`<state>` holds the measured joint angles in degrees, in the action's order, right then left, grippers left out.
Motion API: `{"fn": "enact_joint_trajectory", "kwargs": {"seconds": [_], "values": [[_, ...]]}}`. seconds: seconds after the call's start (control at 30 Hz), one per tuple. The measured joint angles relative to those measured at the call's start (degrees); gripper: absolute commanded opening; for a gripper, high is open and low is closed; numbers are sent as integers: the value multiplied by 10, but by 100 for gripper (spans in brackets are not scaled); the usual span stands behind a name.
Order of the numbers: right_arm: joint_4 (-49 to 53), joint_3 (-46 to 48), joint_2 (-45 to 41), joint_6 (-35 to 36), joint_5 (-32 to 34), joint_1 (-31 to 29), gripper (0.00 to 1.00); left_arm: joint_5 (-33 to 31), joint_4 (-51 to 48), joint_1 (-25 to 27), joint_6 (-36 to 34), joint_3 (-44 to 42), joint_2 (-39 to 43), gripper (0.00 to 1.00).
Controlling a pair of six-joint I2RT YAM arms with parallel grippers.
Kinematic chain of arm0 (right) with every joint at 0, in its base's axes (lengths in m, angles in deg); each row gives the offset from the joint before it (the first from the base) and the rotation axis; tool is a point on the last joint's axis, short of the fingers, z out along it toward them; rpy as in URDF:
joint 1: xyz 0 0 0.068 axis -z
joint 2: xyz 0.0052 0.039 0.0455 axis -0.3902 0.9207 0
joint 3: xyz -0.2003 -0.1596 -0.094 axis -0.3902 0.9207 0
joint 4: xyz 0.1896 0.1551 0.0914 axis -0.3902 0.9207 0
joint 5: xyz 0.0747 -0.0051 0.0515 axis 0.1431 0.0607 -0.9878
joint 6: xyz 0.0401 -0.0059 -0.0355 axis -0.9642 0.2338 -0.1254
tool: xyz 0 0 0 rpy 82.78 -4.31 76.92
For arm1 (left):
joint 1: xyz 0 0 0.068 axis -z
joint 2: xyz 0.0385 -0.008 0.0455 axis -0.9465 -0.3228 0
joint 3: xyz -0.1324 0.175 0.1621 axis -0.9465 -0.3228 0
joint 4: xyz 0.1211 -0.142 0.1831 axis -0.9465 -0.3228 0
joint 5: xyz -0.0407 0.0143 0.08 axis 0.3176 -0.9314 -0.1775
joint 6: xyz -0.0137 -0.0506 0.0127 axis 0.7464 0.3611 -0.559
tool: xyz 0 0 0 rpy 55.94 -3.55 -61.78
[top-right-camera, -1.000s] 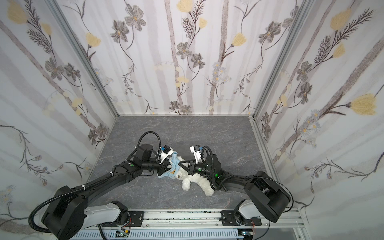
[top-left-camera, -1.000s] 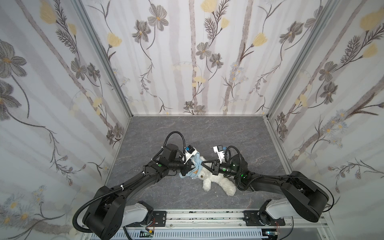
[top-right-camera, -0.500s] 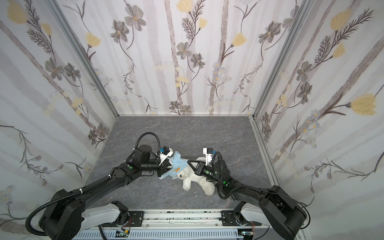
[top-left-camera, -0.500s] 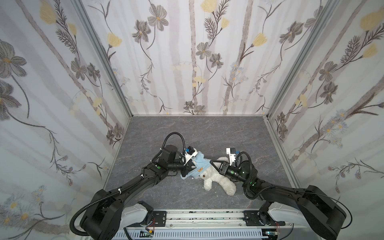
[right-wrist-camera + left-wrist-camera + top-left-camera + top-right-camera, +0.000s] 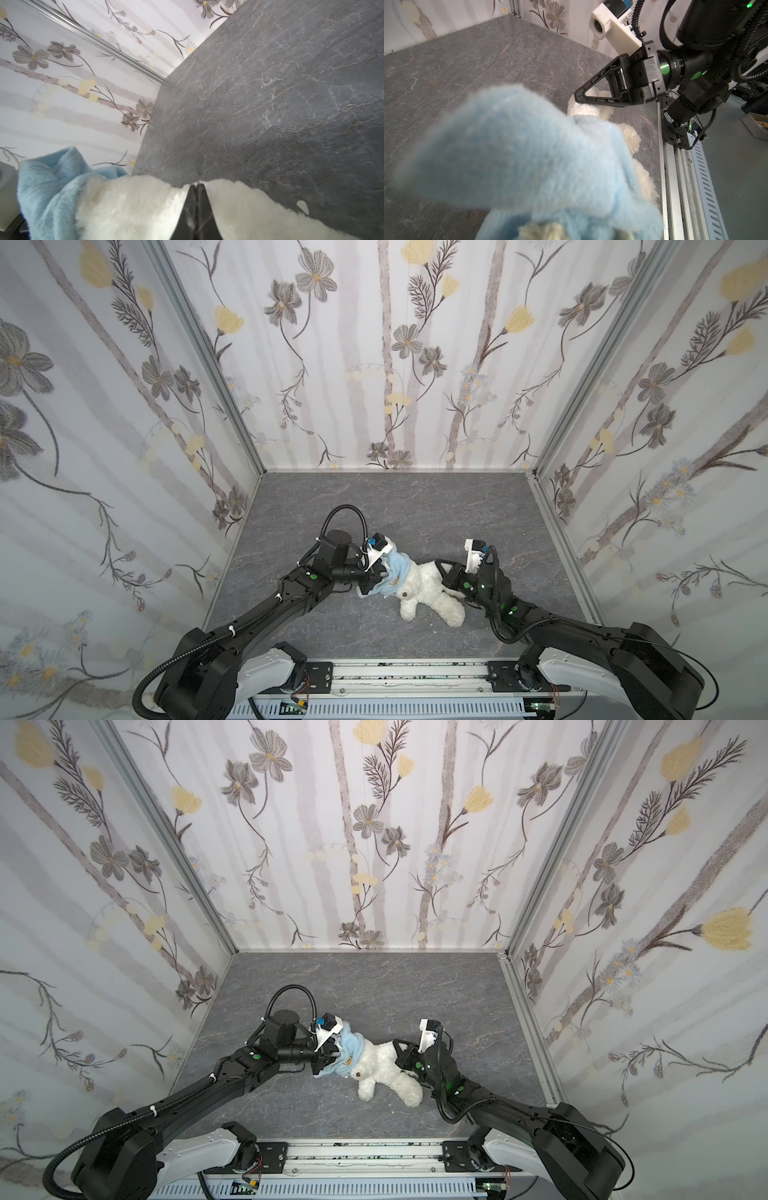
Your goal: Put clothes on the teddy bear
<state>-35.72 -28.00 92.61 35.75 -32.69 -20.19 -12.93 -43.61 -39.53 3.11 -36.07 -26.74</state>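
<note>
Back half of the grey marbled tabletop (image 5: 395, 506) is bare up to the floral-papered walls (image 5: 374, 364), so there's open passage there. Bare strips also run along both side walls, outside the black left arm (image 5: 291, 601) and black right arm (image 5: 540, 618). Centre-front is blocked: the fluffy white plush teddy bear (image 5: 428, 589) lies across it, with a light-blue fleece hoodie (image 5: 397, 574) bunched on its left end. Left gripper (image 5: 371, 588) is clamped in the hoodie. Right gripper (image 5: 439, 565) is closed, tips against the bear's other end. The bear fills the gap between them. A silver aluminium rail (image 5: 415, 672) bounds the front edge.
</note>
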Motion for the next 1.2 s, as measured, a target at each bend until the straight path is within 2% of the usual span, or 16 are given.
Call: {"fn": "enact_joint_trajectory", "kwargs": {"seconds": [0.07,0.1,0.13,0.2,0.23,0.37,0.4,0.47,0.53,0.6,0.73,0.97,1.07,1.2], "values": [[6,-2,-1,26,9,4,0,-4,0,0,-2,-3,8,0],[7,-2,-5,48,5,6,5,-6,0,0,-2,-5,10,0],[6,-5,-10,75,-9,7,14,-7,0,0,-6,-7,12,0],[14,-28,-16,135,-61,9,35,-12,0,1,-15,-10,16,0],[19,-45,-18,161,-90,8,40,-16,0,2,-20,-11,17,0],[36,-93,-15,255,-209,8,51,-31,7,8,-41,-11,22,0],[42,-99,-10,267,-236,7,60,-32,7,8,-43,-10,20,0],[63,-111,0,289,-273,6,66,-33,7,8,-44,-7,12,0],[88,-121,2,319,-285,0,69,-33,9,8,-39,-4,0,0],[106,-124,-2,347,-281,-6,77,-33,9,8,-20,-1,-13,0],[132,-124,11,394,-235,-16,88,-27,12,8,23,6,-29,0],[117,-143,94,414,-239,-18,86,-19,10,8,48,-3,-26,0],[92,-154,123,416,-265,-19,76,-19,10,8,49,-4,-25,0],[60,-159,158,415,-292,-19,56,-19,10,8,50,-4,-26,0]]}}
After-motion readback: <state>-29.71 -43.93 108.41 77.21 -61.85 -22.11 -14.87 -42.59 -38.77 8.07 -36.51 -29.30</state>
